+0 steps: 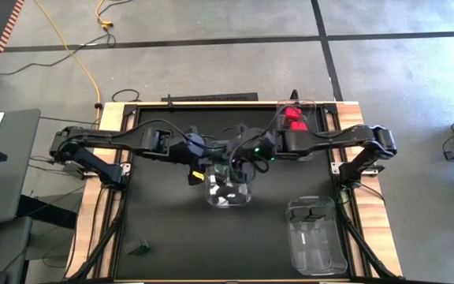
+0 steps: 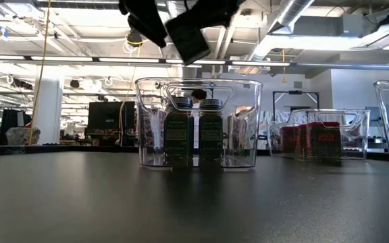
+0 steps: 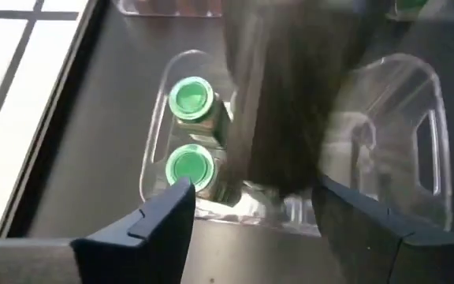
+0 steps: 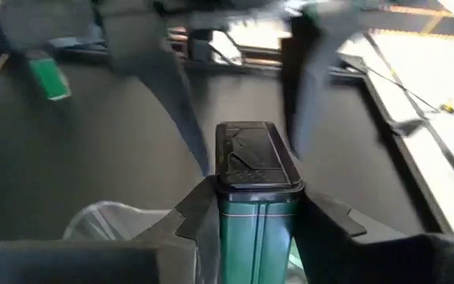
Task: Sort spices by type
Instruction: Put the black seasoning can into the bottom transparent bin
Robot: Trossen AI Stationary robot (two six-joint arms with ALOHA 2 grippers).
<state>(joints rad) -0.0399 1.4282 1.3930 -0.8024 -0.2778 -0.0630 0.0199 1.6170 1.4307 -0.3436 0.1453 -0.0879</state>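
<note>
My right gripper (image 4: 251, 225) clamps dark tin (image 4: 256, 197) above centre bin (image 1: 228, 192); left gripper (image 3: 251, 229) spread. Two green jars (image 3: 191, 99) binned, red boxes (image 1: 294, 118) binned (one stray (image 1: 140, 247) remains).

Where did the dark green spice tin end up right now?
The dark green tin is clamped in the right gripper, which the high view shows at mid-table above the clear bin holding two green-topped jars.
</note>
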